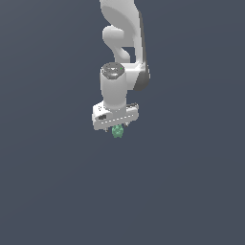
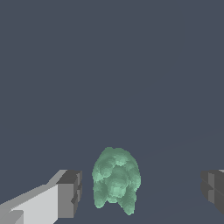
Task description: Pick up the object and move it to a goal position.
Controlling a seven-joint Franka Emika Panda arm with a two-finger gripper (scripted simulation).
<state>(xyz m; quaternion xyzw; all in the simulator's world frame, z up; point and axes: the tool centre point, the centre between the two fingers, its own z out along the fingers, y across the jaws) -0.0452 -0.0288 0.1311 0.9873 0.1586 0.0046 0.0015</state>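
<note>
In the wrist view, reading across from the picture's one edge to the other, a white finger with a dark grey pad (image 2: 70, 194) comes first, then a clear gap, then the green bumpy lump (image 2: 116, 180), then a wider gap, then the second dark pad (image 2: 213, 192) at the far edge. The pincer (image 2: 141, 193) is spread, its fingers apart from the lump on both sides and touching nothing; the lump sits between them, nearer the white finger. In the exterior view the white-grey Panda arm (image 1: 125, 36) reaches down from the top of the picture, its wrist pointing straight down over a plain dark blue-grey surface (image 1: 48, 191). The pincer (image 1: 116, 127) hangs beneath the white head, and the lump (image 1: 117, 131) shows as a tiny green blob just under it, partly hidden by the head's lower edge.
</note>
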